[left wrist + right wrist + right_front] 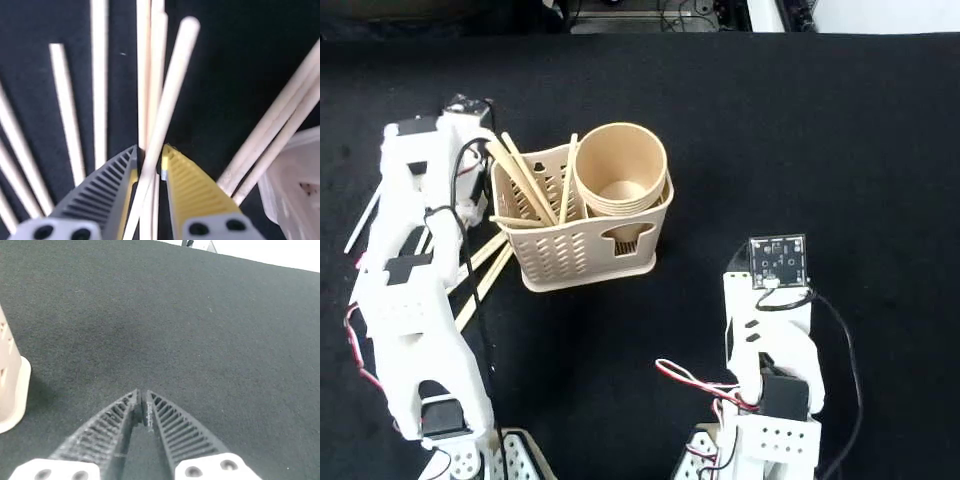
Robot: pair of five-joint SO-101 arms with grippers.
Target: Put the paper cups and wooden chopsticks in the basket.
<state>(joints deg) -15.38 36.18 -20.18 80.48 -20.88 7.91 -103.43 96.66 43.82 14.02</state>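
Note:
A beige slotted basket point(582, 245) stands left of the table's middle. It holds stacked paper cups point(620, 172) and several wooden chopsticks point(528, 185) leaning in its left half. More chopsticks point(483, 272) lie on the cloth beside the basket's left side. My left arm point(415, 230) stretches along that side. In the left wrist view my left gripper point(150, 154) is shut on one chopstick point(170, 95), above several loose chopsticks point(99, 85), with the basket's corner point(295, 185) close by. My right gripper point(143, 401) is shut and empty over bare cloth, the basket's base point(11, 395) off to one side.
Black cloth point(820, 140) covers the whole table. One stray chopstick point(360, 226) pokes out on the far side of the left arm. The right arm point(772, 340) sits at the front right, well apart from the basket.

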